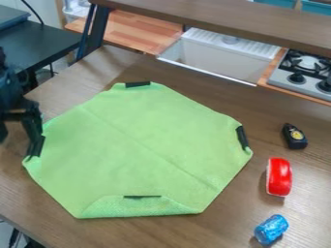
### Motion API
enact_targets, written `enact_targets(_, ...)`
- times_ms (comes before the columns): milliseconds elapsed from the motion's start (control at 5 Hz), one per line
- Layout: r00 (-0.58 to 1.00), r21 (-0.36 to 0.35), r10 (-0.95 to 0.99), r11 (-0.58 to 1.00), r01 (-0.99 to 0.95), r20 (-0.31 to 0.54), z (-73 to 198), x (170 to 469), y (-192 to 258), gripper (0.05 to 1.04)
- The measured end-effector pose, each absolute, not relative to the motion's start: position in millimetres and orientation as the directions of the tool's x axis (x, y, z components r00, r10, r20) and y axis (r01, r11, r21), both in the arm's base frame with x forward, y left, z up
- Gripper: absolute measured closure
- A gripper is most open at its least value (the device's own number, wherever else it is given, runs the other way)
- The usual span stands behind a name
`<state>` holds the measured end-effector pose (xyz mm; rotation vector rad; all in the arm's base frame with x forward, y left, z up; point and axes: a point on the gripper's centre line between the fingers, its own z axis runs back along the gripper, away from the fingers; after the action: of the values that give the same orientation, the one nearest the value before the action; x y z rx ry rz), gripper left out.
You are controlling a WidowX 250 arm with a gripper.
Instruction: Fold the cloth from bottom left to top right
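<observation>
At the left edge of the camera view, the black gripper (30,130) hangs down at the left corner of the green cloth (145,145), beside or over a black strip (38,146). Whether it touches the cloth I cannot tell. The cloth lies mostly flat on the wooden table, with a faint diagonal crease. Its bottom corner is turned up over itself as a low flap (139,207), with a dark strip at the flap's upper edge. More black strips sit at the top corner (138,84) and the right corner (242,137).
Right of the cloth on the table (213,230) are a small black object (294,136), a red object (279,177) and a blue crinkled object (271,229). Behind stand a white sink (217,58), a stove (302,77) and a raised brown shelf (226,17).
</observation>
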<state>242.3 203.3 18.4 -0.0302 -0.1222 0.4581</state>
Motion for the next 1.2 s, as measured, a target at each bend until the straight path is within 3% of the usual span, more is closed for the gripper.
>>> enact_targets(400,0.903,-0.031,0.412,0.911,-0.411,0.119,7.5,240.3,187.7,0.111)
enact_targets(800,0.924,0.056,0.354,0.929,-0.365,0.148,7.3,246.8,182.1,0.676)
enact_targets(1000,0.93,0.059,0.335,0.936,-0.347,0.148,5.9,250.1,175.1,0.881)
enact_targets(1200,0.935,0.068,0.325,0.939,-0.337,0.143,6.0,253.1,168.2,0.99)
